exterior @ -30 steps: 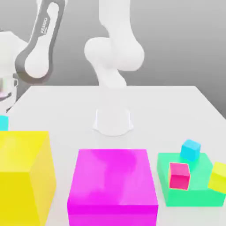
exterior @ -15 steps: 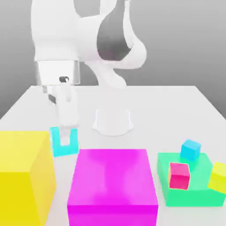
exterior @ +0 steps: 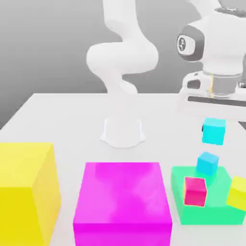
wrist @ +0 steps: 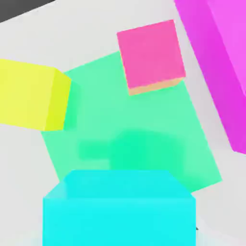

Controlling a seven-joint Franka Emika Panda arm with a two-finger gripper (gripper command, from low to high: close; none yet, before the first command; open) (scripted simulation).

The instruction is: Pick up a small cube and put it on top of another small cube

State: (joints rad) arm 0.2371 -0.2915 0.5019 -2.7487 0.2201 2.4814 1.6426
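Hanging closed on one small cyan cube [exterior: 213, 131], the tool [exterior: 214, 126] sits almost directly above the other cyan cube [exterior: 207, 163].

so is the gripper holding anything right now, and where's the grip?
Yes: a small cyan cube, carried in the air under the hand, above the other cyan cube on the green block. The fingers aren't visible, so the contact faces can't be told.

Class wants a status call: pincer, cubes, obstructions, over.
Pincer shut on carried cyan cube. Airborne above second cyan cube on green block. Nothing between them.
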